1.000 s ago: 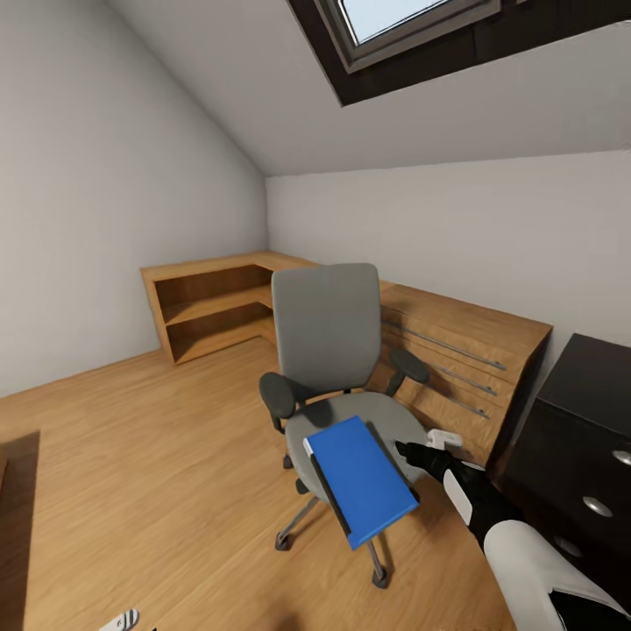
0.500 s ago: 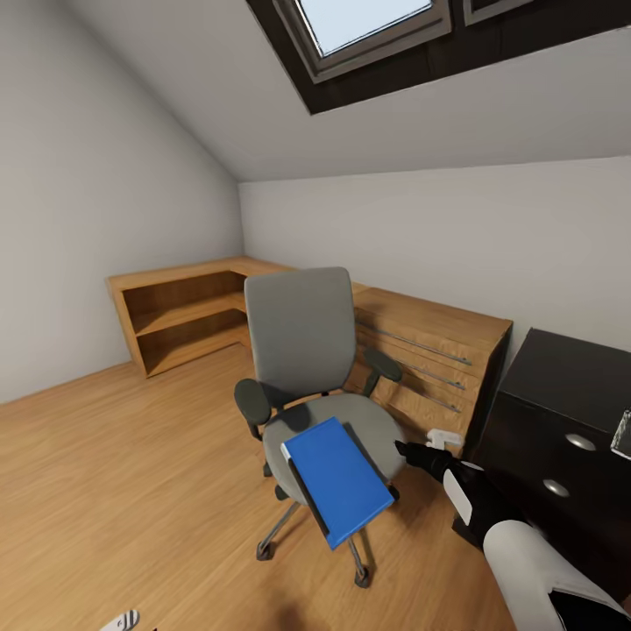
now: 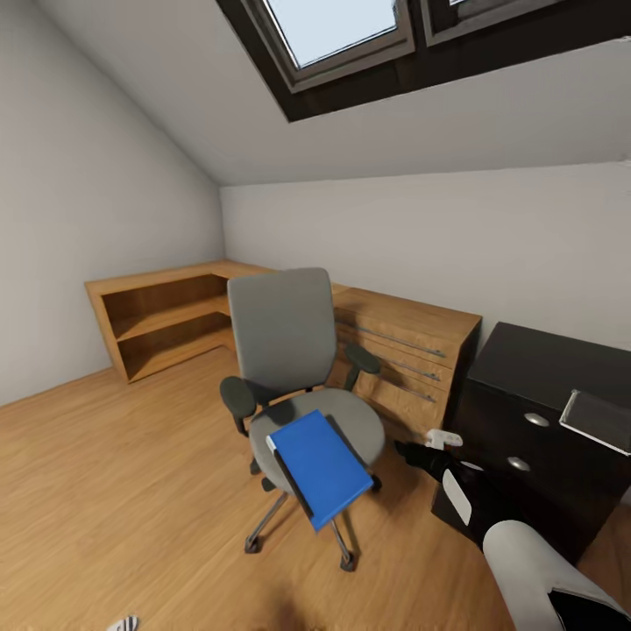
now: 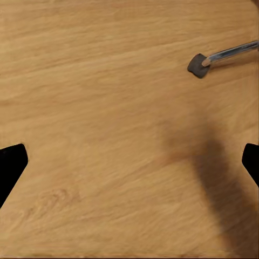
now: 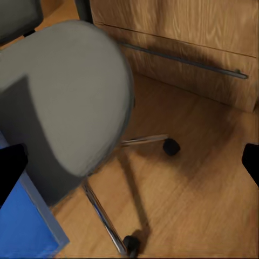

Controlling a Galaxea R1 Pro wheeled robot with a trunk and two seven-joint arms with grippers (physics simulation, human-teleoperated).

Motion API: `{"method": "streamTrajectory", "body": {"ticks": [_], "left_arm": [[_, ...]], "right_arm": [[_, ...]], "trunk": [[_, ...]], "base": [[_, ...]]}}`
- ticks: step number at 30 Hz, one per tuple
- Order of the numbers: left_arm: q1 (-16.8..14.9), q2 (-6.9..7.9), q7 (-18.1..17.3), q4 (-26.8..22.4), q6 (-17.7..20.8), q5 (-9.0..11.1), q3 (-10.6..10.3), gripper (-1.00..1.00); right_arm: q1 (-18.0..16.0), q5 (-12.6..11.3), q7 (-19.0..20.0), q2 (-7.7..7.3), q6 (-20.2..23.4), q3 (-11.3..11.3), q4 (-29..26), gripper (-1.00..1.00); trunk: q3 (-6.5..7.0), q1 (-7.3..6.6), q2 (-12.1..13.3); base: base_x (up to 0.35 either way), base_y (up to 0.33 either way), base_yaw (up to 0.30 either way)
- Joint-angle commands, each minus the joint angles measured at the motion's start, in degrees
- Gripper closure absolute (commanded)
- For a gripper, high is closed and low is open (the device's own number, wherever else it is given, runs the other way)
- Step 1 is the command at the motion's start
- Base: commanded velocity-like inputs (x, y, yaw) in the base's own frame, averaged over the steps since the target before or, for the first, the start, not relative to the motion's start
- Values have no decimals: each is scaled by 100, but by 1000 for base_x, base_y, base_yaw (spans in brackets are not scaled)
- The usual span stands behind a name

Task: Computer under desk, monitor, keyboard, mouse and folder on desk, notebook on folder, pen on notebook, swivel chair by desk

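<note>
The grey swivel chair point(image 3: 279, 337) stands on the wooden floor in the head view. The blue folder point(image 3: 319, 467) lies on its seat and overhangs the front edge. My right gripper point(image 3: 410, 453) hovers just right of the seat, apart from the folder. Its fingers are wide apart and hold nothing. The right wrist view looks past that gripper point(image 5: 129, 162) at the seat point(image 5: 59, 102), a corner of the folder point(image 5: 21, 226) and the chrome legs. The black desk point(image 3: 543, 364), with round silver knobs, stands at the right. My left gripper point(image 4: 129, 164) is open over bare floor.
A light wooden dresser point(image 3: 403, 346) with long handles sits behind the chair and joins low shelves point(image 3: 158, 320) along the left wall. A flat grey slab point(image 3: 600, 421) lies on the desk top at the right edge. A chair castor point(image 4: 198, 65) shows near my left gripper. Open floor lies to the left.
The head camera has swung right and slightly up, so the chair and folder sit further left in the picture and more of the black desk shows. My right arm holds its pose.
</note>
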Motion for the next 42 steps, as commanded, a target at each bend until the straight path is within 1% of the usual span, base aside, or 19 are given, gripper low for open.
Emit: {"method": "streamTrajectory", "body": {"ticks": [1,4,6,9,12,18,29,36,38,39,40,41,42], "left_arm": [[-3,-3,-8,-4,26,54,10,-100],[-2,-5,-8,1,-60,54,12,-100],[-3,-6,-7,10,-219,56,15,-100],[0,-7,-8,50,-415,57,8,-100],[0,-7,-8,98,-509,55,-12,-100],[-3,-5,-9,125,-568,54,-31,-100],[-1,-2,-9,130,-582,54,-43,-100],[-4,0,-7,113,-584,46,-58,-100],[-5,0,-4,110,-584,46,-59,-100],[-5,-7,-1,109,-590,51,-61,-100],[-4,-14,-1,110,-589,51,-61,-100],[-2,-37,0,111,-590,49,-61,-100],[-1,-47,0,111,-590,48,-61,-100]], "right_arm": [[-2,-35,31,3,39,-29,-8,-100],[-2,-45,32,3,40,-29,-4,-100],[-2,-93,32,3,41,-29,-1,-100],[-2,-227,32,3,39,-29,0,-100],[-2,-323,32,3,39,-27,1,-100],[-2,-383,32,3,39,-29,2,-100],[4,-388,48,3,39,-26,13,-100],[6,-394,61,-7,39,-29,27,-100],[6,-398,88,-13,39,-29,30,-100],[18,-401,621,-26,40,-33,37,-100],[19,-400,735,-26,42,-34,39,-100],[21,-399,950,-19,44,-39,41,-100],[21,-398,1034,-14,45,-40,42,-100]], "trunk": [[-5,-4,-3],[-4,-4,-3],[-4,-4,-3],[-4,-4,-3],[-4,-4,-3],[-4,-4,-3],[-3,-4,-3],[-3,-4,-3],[-39,40,-83],[-57,62,-123],[-75,84,-163],[-93,106,-203],[-111,128,-244]], "base": [[-284,0,-18],[-289,0,-11],[-294,0,-5],[-296,0,-3],[-298,0,-1],[-298,0,0],[-291,0,0],[-89,0,0],[-16,0,0],[-3,0,0],[-2,0,0],[-1,0,0],[-1,0,0]]}}
